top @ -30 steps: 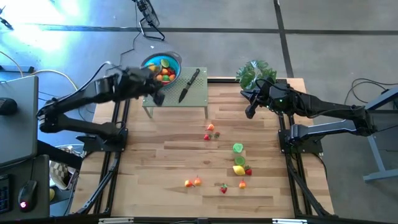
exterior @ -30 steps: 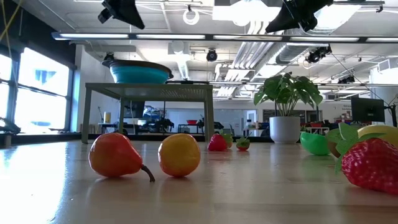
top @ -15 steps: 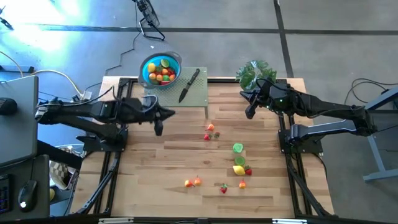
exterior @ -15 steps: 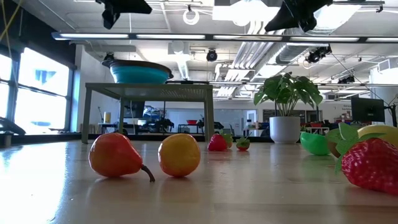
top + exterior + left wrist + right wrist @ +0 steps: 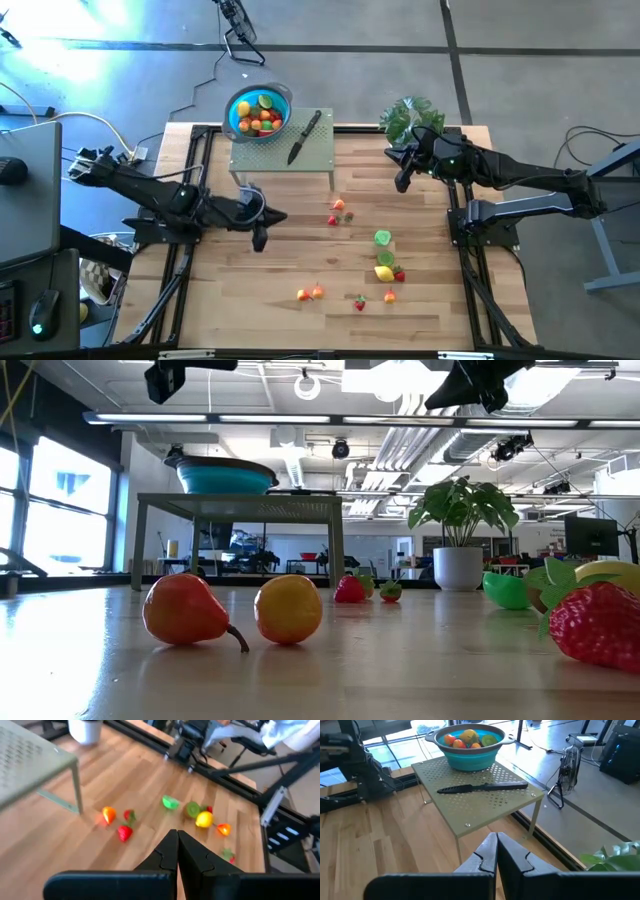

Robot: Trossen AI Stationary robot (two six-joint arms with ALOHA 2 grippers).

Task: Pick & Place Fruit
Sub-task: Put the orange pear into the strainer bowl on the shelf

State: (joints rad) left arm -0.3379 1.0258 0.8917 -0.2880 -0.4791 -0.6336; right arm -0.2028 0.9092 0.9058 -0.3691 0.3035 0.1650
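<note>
Near edge of the worktop (image 5: 240, 300): a red-orange pear (image 5: 185, 611) and a yellow-orange round fruit (image 5: 288, 609) lie side by side, close together; whether they touch cannot be told. Seen from above, they are the pair at the front left of the scatter. To their right, a strawberry (image 5: 359, 302) and a small orange piece (image 5: 389, 295).

Next row back: lemon (image 5: 383, 272) with a red strawberry (image 5: 399, 275) just beside it; a kiwi half (image 5: 385, 259) and a lime half (image 5: 382, 238) behind those. Further back, toward the middle, an orange piece (image 5: 339, 205), a red one (image 5: 333, 220) and a third piece with a green top (image 5: 349, 215).

Left gripper (image 5: 260, 240) hangs above bare wood left of the scatter, jaws clenched, nothing held. Nothing lies between it and the nearest fruit.

Behind it, a perforated green stand (image 5: 320, 152) at the back edge carries a black-handled knife (image 5: 304, 136). The blue bowl (image 5: 282, 97) with more fruit inside sits at the stand's back-left corner.

Right gripper (image 5: 401, 179) hovers at the back right, jaws clenched, empty, just in front of the potted plant (image 5: 408, 115).
</note>
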